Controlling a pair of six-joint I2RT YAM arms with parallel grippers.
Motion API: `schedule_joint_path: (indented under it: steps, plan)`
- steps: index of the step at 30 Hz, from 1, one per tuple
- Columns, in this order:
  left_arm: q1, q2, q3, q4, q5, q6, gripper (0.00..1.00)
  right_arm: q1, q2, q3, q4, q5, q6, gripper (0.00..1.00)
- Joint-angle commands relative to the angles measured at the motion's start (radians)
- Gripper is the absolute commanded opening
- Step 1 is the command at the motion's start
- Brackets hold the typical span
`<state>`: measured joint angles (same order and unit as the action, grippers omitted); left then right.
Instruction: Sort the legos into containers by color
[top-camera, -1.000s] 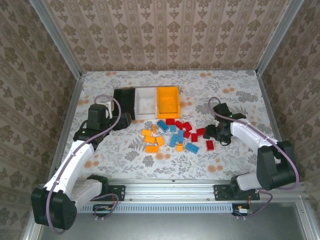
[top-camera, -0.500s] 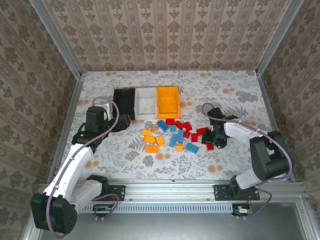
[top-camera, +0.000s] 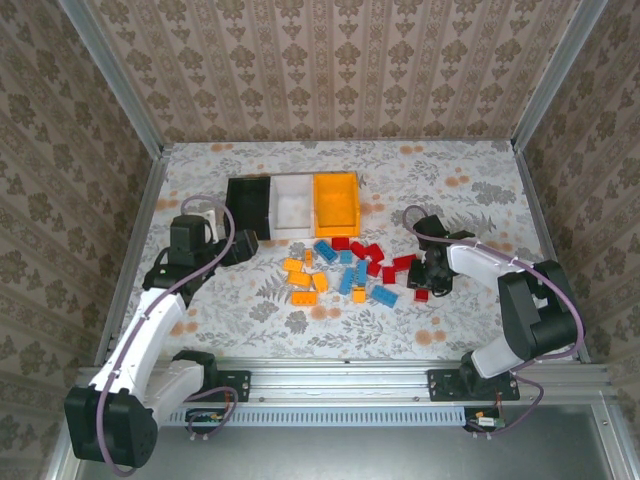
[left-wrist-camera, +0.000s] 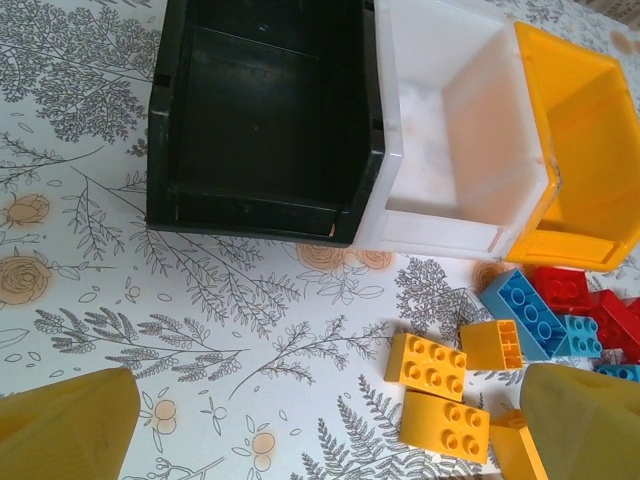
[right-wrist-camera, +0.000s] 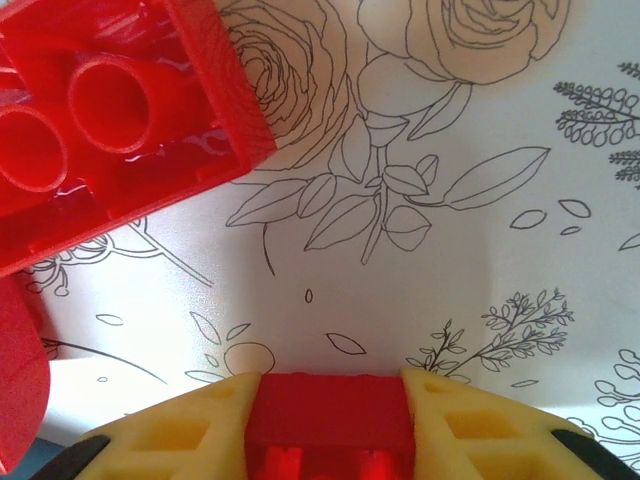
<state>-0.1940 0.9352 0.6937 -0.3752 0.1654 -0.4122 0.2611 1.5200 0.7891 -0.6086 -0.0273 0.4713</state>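
A: Firstly, open room. What is entered?
B: Floral-printed table (top-camera: 480, 190), papered walls (top-camera: 330, 70) on three sides. Bare ground right of and in front of the legos (top-camera: 345, 270), also left of the black bin (top-camera: 250, 205).

A: Containers?
B: Three, touching in a row: black bin, white bin (top-camera: 293, 205), orange-yellow bin (top-camera: 335, 203). Mouths up, long axes running away from the arm bases. Legos loose just in front of them.

A: Left arm?
B: Stretched forward. The left gripper (top-camera: 238, 247) is just beside the black bin's near corner, fingers (left-wrist-camera: 60, 425) spread wide.

A: Right arm?
B: Elbow folded out to the right, forearm reaching back to the legos' right edge. The right gripper (right-wrist-camera: 330, 390) pinches a red brick (right-wrist-camera: 330, 425) close to the table. I cannot tell its long axis, nor whether it touches. Second red brick (right-wrist-camera: 110, 130) near it, hollow side up.
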Motion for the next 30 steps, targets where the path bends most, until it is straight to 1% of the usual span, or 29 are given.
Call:
schedule_joint_path:
  steps: [1,6,10,14,17,20,27,30]
  plan:
    - [0.016,-0.014,-0.007,-0.01,0.027,-0.015,1.0,0.006,-0.008,0.01,-0.021,-0.001,0.001,0.36]
    - [0.034,-0.011,-0.002,-0.01,0.05,-0.019,1.0,0.006,-0.07,0.062,-0.072,-0.021,0.008,0.36]
    - [0.054,-0.004,0.003,-0.003,0.079,-0.028,1.0,0.007,-0.121,0.128,-0.059,-0.115,0.038,0.35]
    - [0.08,0.013,0.018,-0.011,0.118,-0.034,1.0,0.025,-0.115,0.224,-0.01,-0.215,0.083,0.35]
    - [0.091,0.015,0.023,-0.014,0.132,-0.033,1.0,0.054,-0.053,0.313,0.047,-0.264,0.113,0.35]
    - [0.1,0.017,0.019,-0.012,0.141,-0.03,1.0,0.085,0.048,0.429,0.069,-0.293,0.136,0.35]
    - [0.122,0.023,0.024,-0.022,0.165,-0.015,1.0,0.158,0.332,0.745,0.051,-0.285,0.118,0.35]
    - [0.128,0.027,0.024,-0.024,0.175,-0.014,1.0,0.171,0.438,0.862,0.026,-0.251,0.094,0.35]
